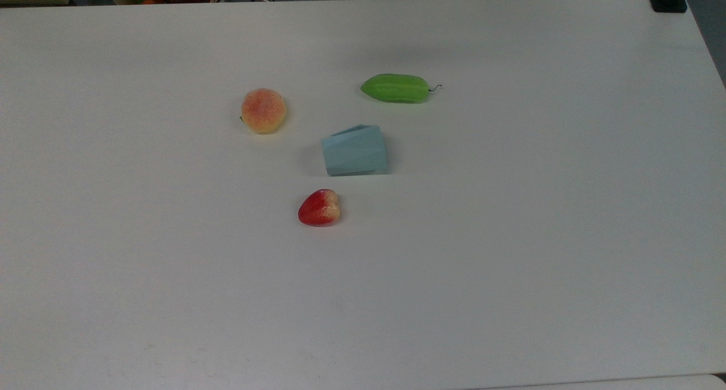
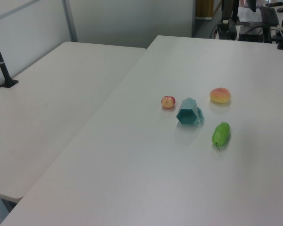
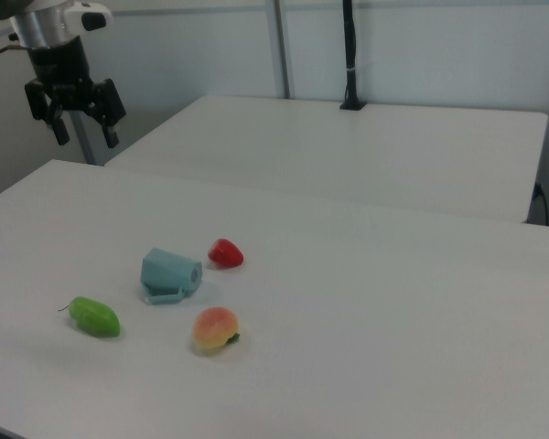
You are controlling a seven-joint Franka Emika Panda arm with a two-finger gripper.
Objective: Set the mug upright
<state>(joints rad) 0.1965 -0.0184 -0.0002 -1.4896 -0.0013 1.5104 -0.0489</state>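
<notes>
- Currently, a small pale blue mug (image 1: pixel 355 150) with flat, faceted sides lies tipped over on its side on a white table (image 1: pixel 510 237), so it has not yet been set upright.
- In the top view, the mug's wider rim end points toward the top view's right and its narrower base toward the top view's left.
- In the left view, the mug (image 2: pixel 189 112) shows a polygonal end face toward the camera, with the small loop handle low on the left view's right, close to the table; that handle probably stops the mug from rolling.
- Three toy foods ring the mug, each near it but not touching: a peach (image 1: pixel 263 110), a green cucumber (image 1: pixel 396 88) and a red apple-like piece (image 1: pixel 319 207).
- The spread looks deliberate: the foods crowd the mug from three sides, so any approach must avoid knocking them.
- In the right view, the claw (image 3: pixel 78 116) hangs from the arm high above the far corner of the table, at the right view's upper left.
- Its two dark fingers are spread apart and point downward, holding nothing.
- The mug (image 3: pixel 170 273) sits well apart from the claw, much lower and further toward the right view's centre.
- Judging by this, the claw must travel across and down before it can grasp the mug.
</notes>
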